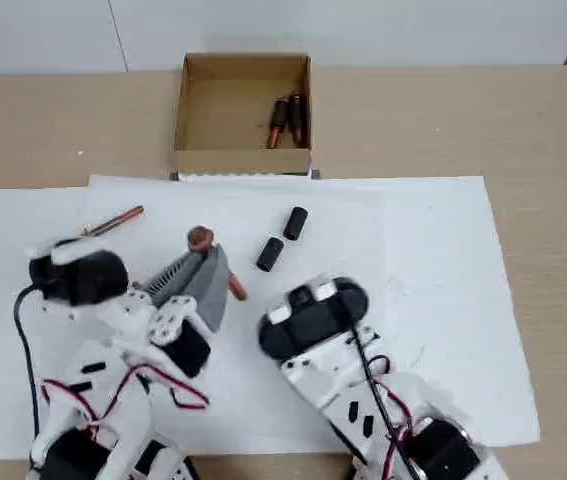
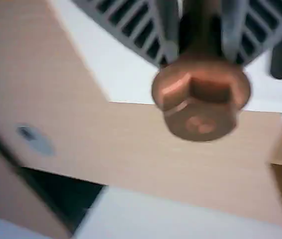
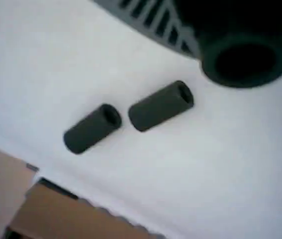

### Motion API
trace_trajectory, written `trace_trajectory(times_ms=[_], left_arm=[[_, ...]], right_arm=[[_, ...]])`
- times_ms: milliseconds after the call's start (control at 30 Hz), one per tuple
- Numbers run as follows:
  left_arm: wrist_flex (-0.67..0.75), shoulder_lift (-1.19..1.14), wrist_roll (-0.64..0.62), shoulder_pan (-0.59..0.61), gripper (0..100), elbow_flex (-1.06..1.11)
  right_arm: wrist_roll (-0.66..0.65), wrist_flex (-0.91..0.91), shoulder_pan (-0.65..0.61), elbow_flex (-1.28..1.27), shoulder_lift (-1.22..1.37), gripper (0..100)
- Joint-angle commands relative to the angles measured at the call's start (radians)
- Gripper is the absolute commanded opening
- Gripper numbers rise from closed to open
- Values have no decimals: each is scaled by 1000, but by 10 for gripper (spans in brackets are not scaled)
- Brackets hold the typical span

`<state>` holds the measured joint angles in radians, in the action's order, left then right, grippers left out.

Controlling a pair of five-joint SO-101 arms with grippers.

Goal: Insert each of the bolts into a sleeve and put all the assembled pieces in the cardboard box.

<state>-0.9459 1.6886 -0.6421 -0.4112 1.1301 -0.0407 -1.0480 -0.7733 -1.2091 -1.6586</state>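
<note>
The held bolt (image 2: 200, 99) is copper-coloured, with a hexagonal flanged head. A mark on the head face is too blurred to read. The left gripper (image 2: 200, 30) pinches the shank between its grey fingers (image 2: 168, 30) and holds the bolt above the white paper sheet (image 1: 433, 260), left of centre. The right gripper (image 3: 220, 25) is clamped on a black tubular held sleeve (image 3: 245, 57) whose open bore is visible. The near free sleeve (image 1: 269, 254) and the far free sleeve (image 1: 295, 222) lie on the sheet, close together but apart. A loose bolt (image 1: 113, 222) lies on the sheet's left part. The cardboard box (image 1: 193, 110) stands just beyond the sheet's far edge, with assembled pieces (image 1: 287, 120) near its right wall.
</note>
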Motion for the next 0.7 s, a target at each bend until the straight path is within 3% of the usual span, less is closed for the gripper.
trace_trajectory(times_ms=[0, 233, 667], left_arm=[[32, 71, -34, -41, 5, 16], [32, 129, -34, -49, 5, 48], [137, 126, 11, -48, 5, 102]], right_arm=[[-38, 97, -27, -14, 4, 3], [-89, 196, -28, -64, 4, 3], [-109, 188, -99, -66, 4, 3]])
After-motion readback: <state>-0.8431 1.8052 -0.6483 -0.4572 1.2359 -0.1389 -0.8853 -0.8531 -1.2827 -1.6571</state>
